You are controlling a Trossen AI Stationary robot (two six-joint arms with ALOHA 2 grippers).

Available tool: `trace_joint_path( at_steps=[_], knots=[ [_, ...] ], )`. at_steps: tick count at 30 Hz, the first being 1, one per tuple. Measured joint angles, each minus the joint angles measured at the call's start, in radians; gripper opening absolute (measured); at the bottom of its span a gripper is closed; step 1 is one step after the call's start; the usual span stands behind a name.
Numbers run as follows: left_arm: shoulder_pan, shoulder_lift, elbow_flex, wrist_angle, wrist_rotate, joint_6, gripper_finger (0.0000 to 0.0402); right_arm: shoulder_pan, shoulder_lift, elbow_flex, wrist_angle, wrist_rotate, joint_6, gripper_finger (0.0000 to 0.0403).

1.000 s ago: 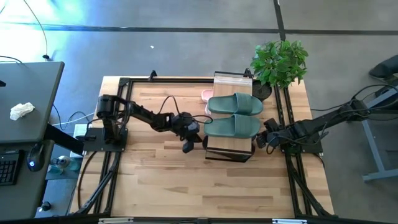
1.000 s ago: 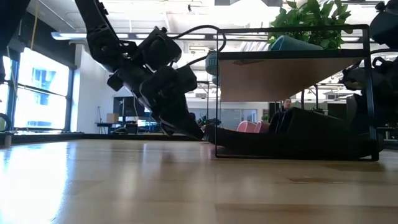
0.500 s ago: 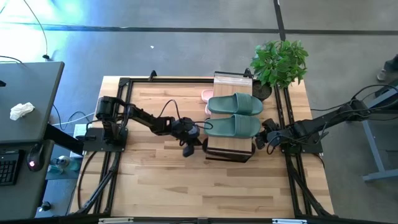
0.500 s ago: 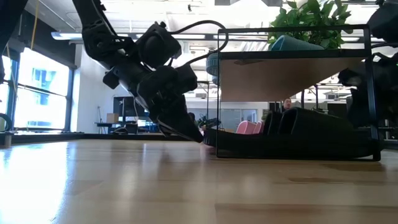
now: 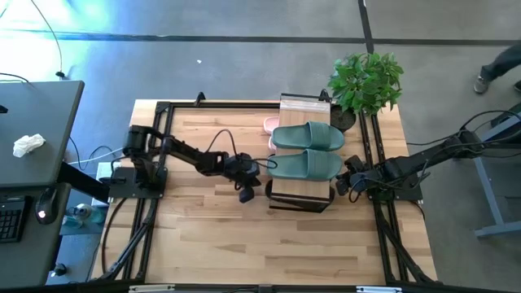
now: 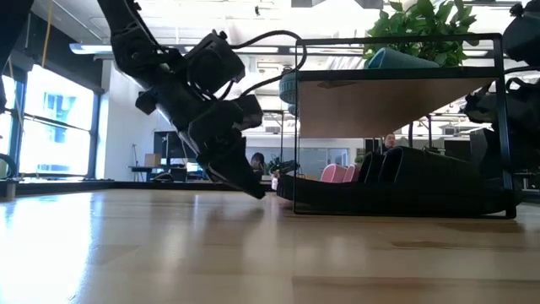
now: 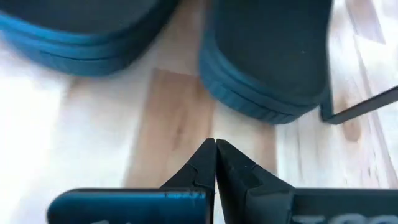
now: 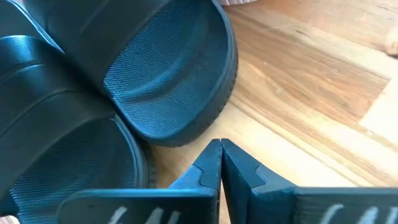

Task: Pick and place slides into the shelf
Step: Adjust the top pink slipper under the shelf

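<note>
Item: shelf (image 5: 302,195), low rack with wood-grain boards and thin black frame, set on the desk (image 5: 203,236) toward its right half, beside a potted plant (image 5: 366,81).

Upper board: the sage green slides (image 5: 306,150) are laid side by side, both fully placed.

Lower level: the black slides (image 6: 405,181) are seen in the low view under the top board, lying within the frame. In the left wrist view two dark soles (image 7: 267,56) are shown close ahead of the fingertips, with a frame rod just beside one of them; in the right wrist view the open ends of the same pair (image 8: 168,87) are shown from the opposite side.

Pale pink slides (image 5: 271,124): only partly seen, in the shelf's lower level behind the black pair, ends sticking out at the left; already shelved.

Left tool (image 5: 247,190): clenched, nothing held, tips low over the desk just off the shelf's left end.

Right tool (image 5: 342,185): clenched, nothing held, near the shelf's right end.

Step in hand, as judged: the black pair is being nudged or squared into the lower level with closed tips from both ends.

Next move, as judged: the black pair is to be checked for full seating; a tool must then be lifted clear.
</note>
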Motion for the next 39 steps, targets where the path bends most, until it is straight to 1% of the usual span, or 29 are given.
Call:
trace_joint_path(
  at_steps=[3,5,7,9,11,13,16,17,20,22,24,29,33,39],
  knots=[
    [0.031,-0.054,0.0,-0.062,-0.04,0.009,0.0,0.0,0.0,0.0,-0.008,0.0,0.009,0.0],
    [0.067,-0.106,0.0,-0.118,-0.078,0.044,0.0,0.0,0.0,0.0,-0.019,0.0,0.022,0.0],
    [0.115,-0.153,0.0,-0.171,-0.112,0.081,0.0,0.0,0.0,0.0,-0.025,0.002,0.026,0.0],
    [0.181,-0.198,-0.001,-0.199,-0.119,0.126,0.0,0.0,0.0,0.0,-0.024,0.001,0.025,0.0],
    [0.262,-0.232,0.0,-0.199,-0.086,0.176,0.0,0.0,0.0,0.0,-0.023,-0.002,0.025,0.0],
    [0.354,-0.243,0.001,-0.183,-0.018,0.207,0.0,0.0,0.0,0.0,-0.019,-0.005,0.024,0.0],
    [0.501,-0.237,0.01,-0.17,0.142,0.218,0.0,0.0,-0.001,0.0,-0.015,-0.006,0.024,0.0],
    [0.542,-0.228,0.024,-0.162,0.181,0.222,0.0,0.0,-0.001,0.0,-0.012,-0.006,0.024,0.0],
    [0.627,-0.193,0.066,-0.172,0.248,0.224,0.0,0.0,-0.001,0.0,0.0,-0.006,0.024,0.0],
    [0.653,-0.158,0.121,-0.174,0.29,0.222,0.0,0.0,-0.001,0.0,0.003,-0.005,0.024,0.0],
    [0.659,-0.115,0.181,-0.199,0.319,0.22,0.0,0.0,-0.001,0.0,0.003,-0.006,0.024,0.0],
    [0.655,0.031,0.347,-0.349,0.402,0.232,0.0,0.0,-0.001,0.0,0.017,-0.009,0.024,0.0],
    [0.678,0.123,0.437,-0.405,0.496,0.243,0.0,0.0,-0.001,0.0,0.026,-0.017,0.023,0.0],
    [0.671,0.225,0.517,-0.465,0.506,0.241,0.0,0.0,-0.001,0.0,0.026,-0.004,0.016,0.0]
  ],
)
